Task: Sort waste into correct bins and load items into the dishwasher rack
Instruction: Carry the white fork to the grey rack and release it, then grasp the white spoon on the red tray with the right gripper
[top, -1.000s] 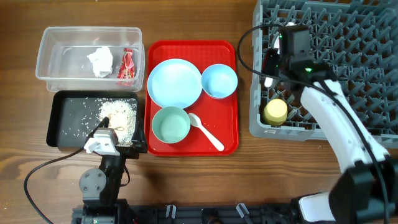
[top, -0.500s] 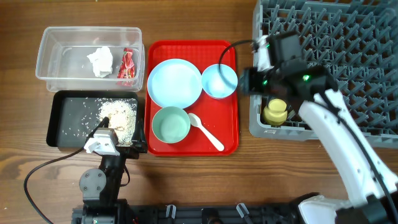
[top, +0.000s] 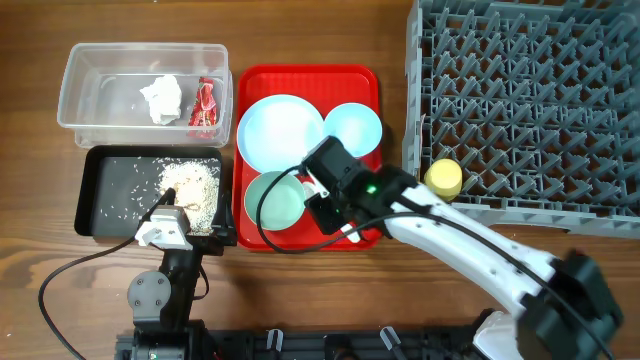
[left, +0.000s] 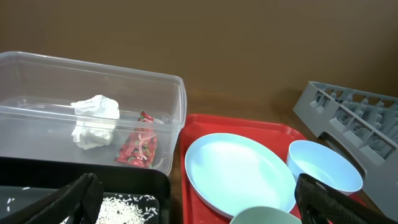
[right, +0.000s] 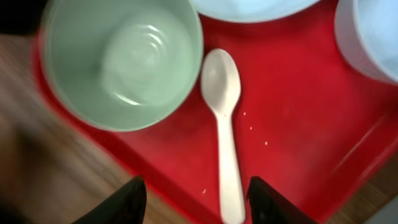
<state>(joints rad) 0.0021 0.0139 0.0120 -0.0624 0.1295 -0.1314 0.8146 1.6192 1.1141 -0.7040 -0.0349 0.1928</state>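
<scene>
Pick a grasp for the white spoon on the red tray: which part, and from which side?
Take the spoon by the middle of its handle, from straight above, closing across the narrow width. It lies flat on the red tray, scoop end close beside the green bowl, while the handle has bare tray on both sides. The right gripper hangs open astride it.

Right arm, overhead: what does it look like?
The right arm has white link shells, black joints, a boxy black end effector with a small green light behind it, and a thin black cable looping from the wrist.
</scene>
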